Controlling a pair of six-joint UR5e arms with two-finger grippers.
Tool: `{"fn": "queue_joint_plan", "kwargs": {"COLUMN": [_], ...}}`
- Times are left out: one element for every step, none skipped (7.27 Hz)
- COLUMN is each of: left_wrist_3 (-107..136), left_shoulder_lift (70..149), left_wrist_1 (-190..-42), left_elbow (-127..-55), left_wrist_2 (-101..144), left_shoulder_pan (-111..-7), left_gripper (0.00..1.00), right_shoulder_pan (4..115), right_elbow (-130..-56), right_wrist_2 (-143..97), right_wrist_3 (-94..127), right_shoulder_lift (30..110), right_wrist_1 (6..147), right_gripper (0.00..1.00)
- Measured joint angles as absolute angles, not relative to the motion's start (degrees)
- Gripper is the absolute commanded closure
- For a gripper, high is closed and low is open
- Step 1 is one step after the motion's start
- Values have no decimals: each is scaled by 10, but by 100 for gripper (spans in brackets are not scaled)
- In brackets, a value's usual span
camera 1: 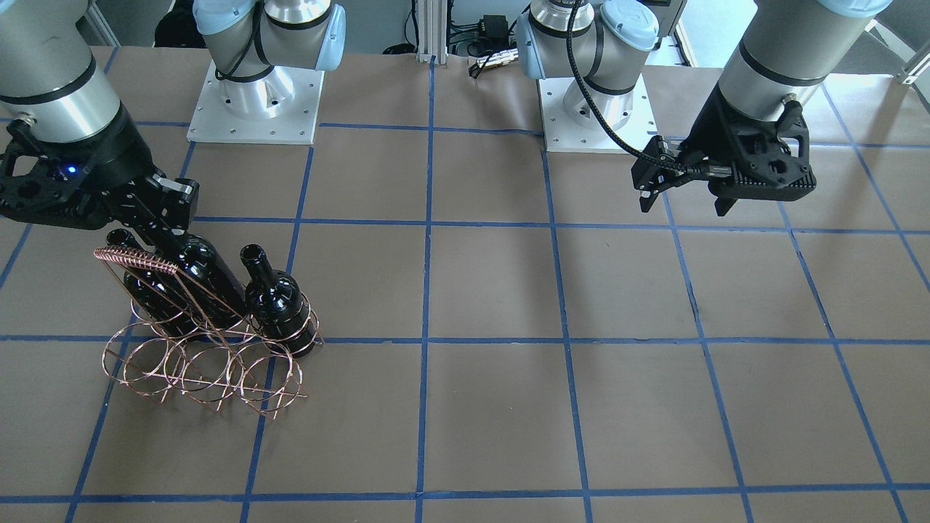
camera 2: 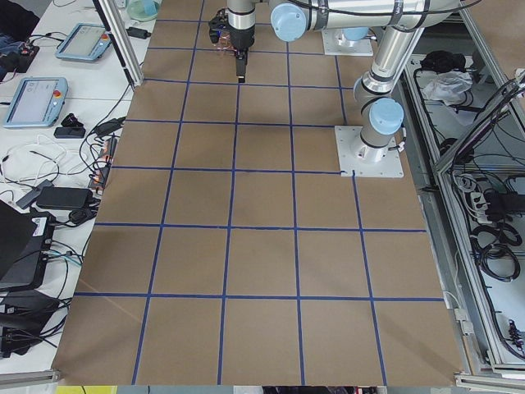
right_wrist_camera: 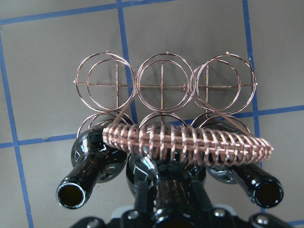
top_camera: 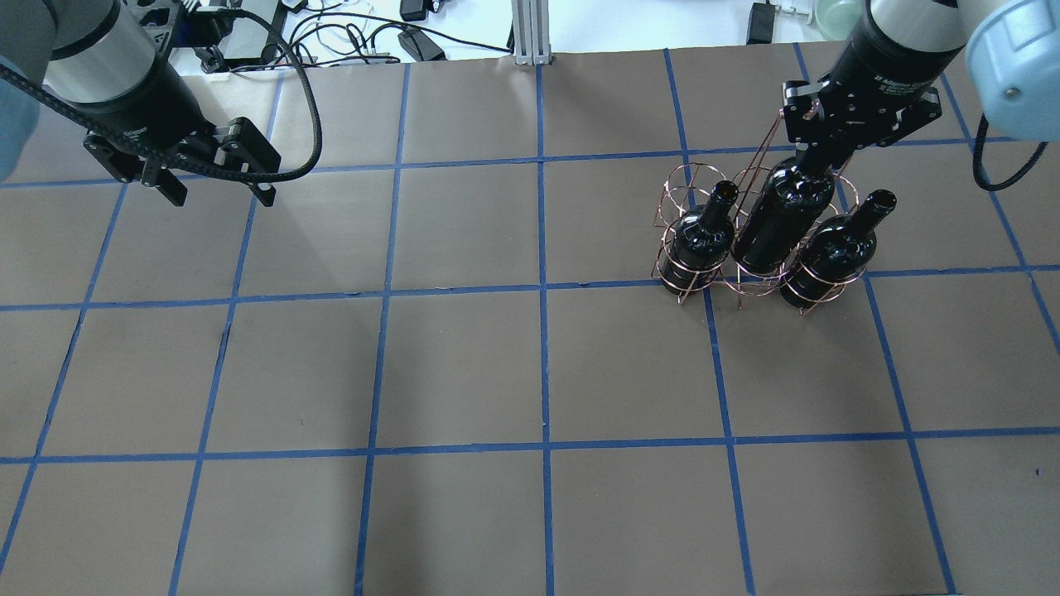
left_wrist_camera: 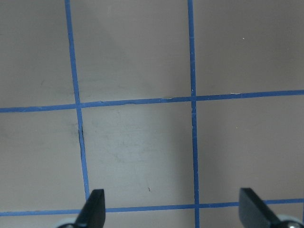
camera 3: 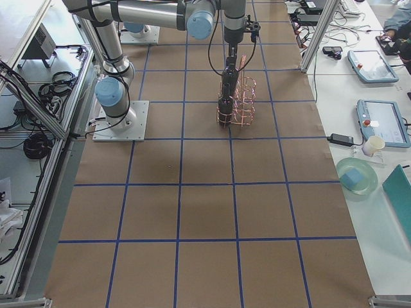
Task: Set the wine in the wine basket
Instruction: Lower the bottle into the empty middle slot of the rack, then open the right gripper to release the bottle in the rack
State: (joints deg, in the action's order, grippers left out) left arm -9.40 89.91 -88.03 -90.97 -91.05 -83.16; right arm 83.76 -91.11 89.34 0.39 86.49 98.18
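- The right claw [top_camera: 816, 153] is clenched on the narrow neck of the wine [top_camera: 778, 215], a glossy black bottle with no label.
- The claw holds it just below the mouth.
- This bottle leans a little and its body sits inside the middle ring of the wine basket [top_camera: 675, 178], in the row on the robot's side.
- The frames do not show whether its base touches the tabletop [top_camera: 464, 364].
- It stands higher than its neighbours in the overhead view.
- Two other bottles [top_camera: 700, 240] [top_camera: 836, 248] stand in the end rings of the same row, one on each side of the held wine and just beside it.
- Their open mouths show clearly in the right wrist view.
- The basket's coil-wrapped handle [right_wrist_camera: 190, 142] slants across the bottle necks in that view, and the right claw is close beneath it.
- The copper wire basket rests on the robot's right half of the brown tabletop, across a line of the blue tape grid.
- The left claw [top_camera: 219, 192] hangs well apart from the basket over the robot's left half.
- It is released, with its two fingers spread wide and only bare tabletop between them in the left wrist view.
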Motion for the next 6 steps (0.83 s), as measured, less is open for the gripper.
{"fn": "queue_joint_plan", "kwargs": {"left_wrist_3": [-94,-94,-94,-94,-94,-94], "left_shoulder_lift": [899,899,900,900,900,900], "left_wrist_1": [-880,-880,-880,-880,-879,-879], "left_elbow": [-910,-910,-910,-910,-910,-910], "left_wrist_2": [-911,-911,-911,-911,-911,-911], "left_shoulder_pan": [-831,-831,-831,-831,-831,-831], "left_gripper": [0,0,0,0,0,0], "right_shoulder_pan": [838,837,837,837,837,837], "right_elbow": [-913,-918,-932,-949,-961,-968], "right_wrist_2": [894,894,895,895,896,896], "right_wrist_3": [3,-2,-11,-17,-19,-19], "right_shoulder_lift": [856,848,845,843,840,835], "right_wrist_1": [987,999,1018,1039,1051,1058], "right_gripper": [100,100,100,100,100,100]}}
